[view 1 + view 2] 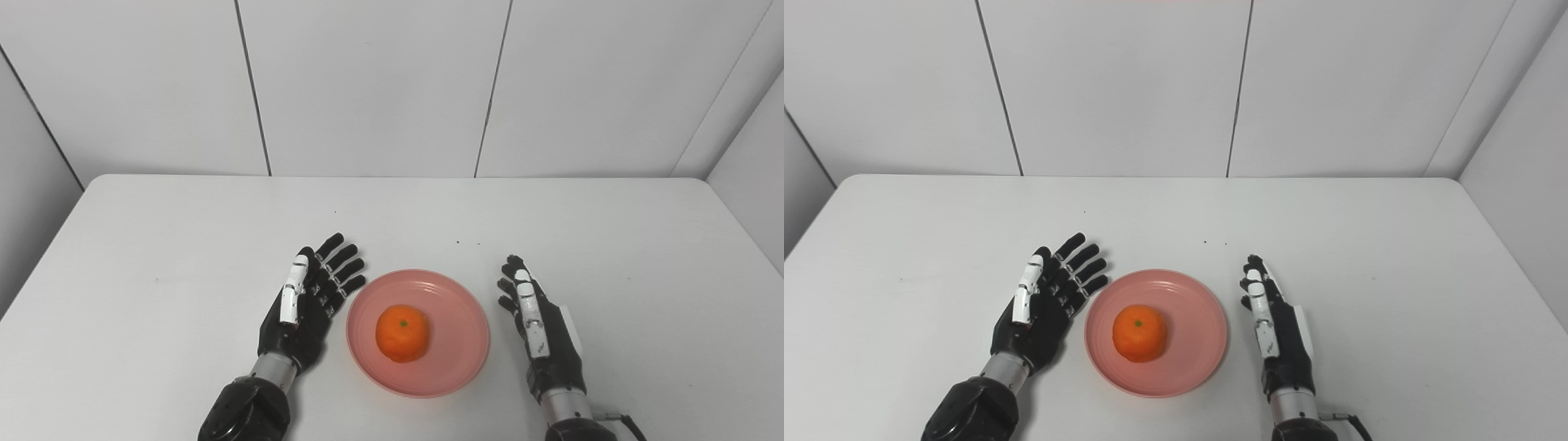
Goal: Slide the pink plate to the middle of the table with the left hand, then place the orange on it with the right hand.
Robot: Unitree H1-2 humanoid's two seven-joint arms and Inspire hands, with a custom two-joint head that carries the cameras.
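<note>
Already the orange [402, 333] sits on the pink plate [456, 361], a little toward the plate's left of centre, its small green stem spot facing up. That plate lies flat on the white surface [184, 257], close to the near edge and roughly midway between the two sides. Just beside the plate's left rim is the left hand [306, 303], palm turned inward toward the plate, fingers [343, 260] spread and stretched out, grasping nothing; its fingertips come near the rim, but whether they touch it is not clear. On the other side, a short gap away from the rim, the right hand [539, 324] rests edge-on with its fingers extended forward and held loosely together, also empty and released. Farther back on the surface are a few tiny dark specks [468, 242]. Behind it stands a wall of pale panels [373, 86] with dark seams.
</note>
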